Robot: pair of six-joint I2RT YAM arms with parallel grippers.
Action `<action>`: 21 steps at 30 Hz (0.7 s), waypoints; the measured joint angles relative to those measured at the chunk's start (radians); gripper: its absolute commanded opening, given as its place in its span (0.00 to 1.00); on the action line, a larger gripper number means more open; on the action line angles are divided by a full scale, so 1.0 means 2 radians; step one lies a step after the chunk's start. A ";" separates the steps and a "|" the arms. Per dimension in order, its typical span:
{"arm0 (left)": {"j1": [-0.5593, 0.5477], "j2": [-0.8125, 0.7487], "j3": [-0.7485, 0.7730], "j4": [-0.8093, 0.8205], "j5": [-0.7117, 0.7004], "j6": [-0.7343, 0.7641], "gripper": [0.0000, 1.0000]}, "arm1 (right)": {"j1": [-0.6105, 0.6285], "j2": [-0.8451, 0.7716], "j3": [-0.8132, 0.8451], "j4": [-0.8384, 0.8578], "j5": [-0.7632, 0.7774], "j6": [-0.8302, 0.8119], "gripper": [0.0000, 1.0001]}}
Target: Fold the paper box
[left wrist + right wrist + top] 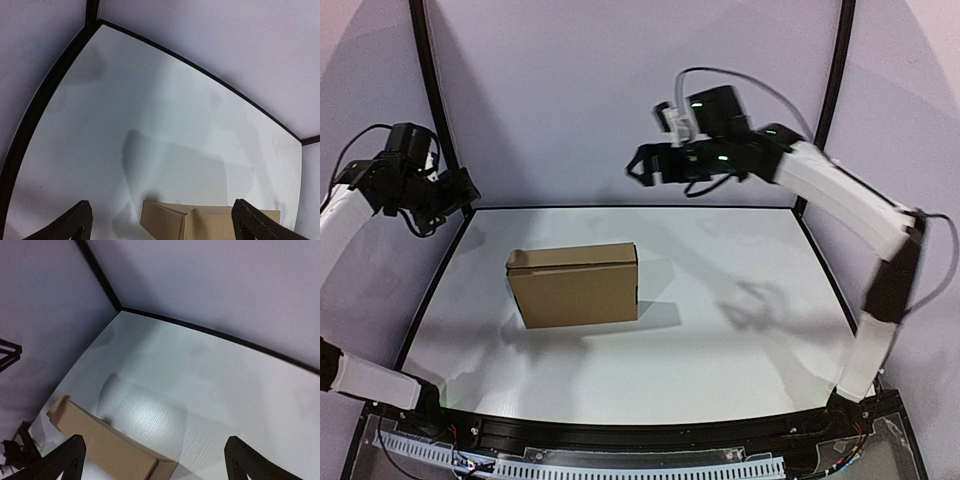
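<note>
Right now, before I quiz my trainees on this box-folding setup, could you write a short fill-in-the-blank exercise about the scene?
1. The plain brown cardboard paper box is already ____ into a rectangular shape.
2. It rests on the white table, and ____ tool touches it.
3. The left tool and the right tool both hang above the table with jaws ____.
Missing words: folded; neither; open.

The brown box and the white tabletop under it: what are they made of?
The box looks like plain brown cardboard, matte, with folded seams at its end. The tabletop seems a white, faintly ribbed sheet, perhaps plastic, with a soft sheen.
</note>
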 measured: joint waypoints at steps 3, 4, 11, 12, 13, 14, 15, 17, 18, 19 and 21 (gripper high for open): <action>0.000 0.019 -0.009 0.010 0.010 0.002 0.99 | 0.017 0.102 0.106 -0.040 -0.013 -0.089 0.98; 0.000 0.020 -0.012 0.013 0.012 0.002 0.99 | 0.026 0.131 0.130 -0.056 -0.013 -0.118 0.98; 0.000 0.007 -0.039 0.025 0.013 0.001 0.99 | 0.085 0.232 0.174 -0.129 -0.010 -0.252 0.98; 0.000 0.004 -0.043 0.025 0.011 0.001 0.99 | 0.090 0.230 0.171 -0.125 -0.008 -0.261 0.98; 0.000 0.001 -0.048 0.026 0.010 0.001 0.99 | 0.095 0.224 0.166 -0.121 -0.005 -0.270 0.98; 0.000 -0.004 -0.055 0.026 0.008 0.000 0.99 | 0.101 0.218 0.160 -0.121 0.001 -0.276 0.98; 0.000 -0.009 -0.062 0.026 0.007 -0.001 0.99 | 0.106 0.213 0.152 -0.122 0.006 -0.280 0.98; 0.000 -0.019 -0.074 0.025 0.007 -0.002 0.99 | 0.119 0.205 0.137 -0.124 0.015 -0.282 0.98; 0.000 -0.024 -0.079 0.025 0.007 -0.003 0.99 | 0.124 0.198 0.127 -0.121 0.019 -0.282 0.98; 0.000 -0.028 -0.083 0.025 0.007 -0.004 0.99 | 0.130 0.191 0.115 -0.119 0.022 -0.281 0.98; 0.000 -0.037 -0.093 0.025 0.007 -0.006 0.99 | 0.146 0.170 0.079 -0.112 0.028 -0.271 0.98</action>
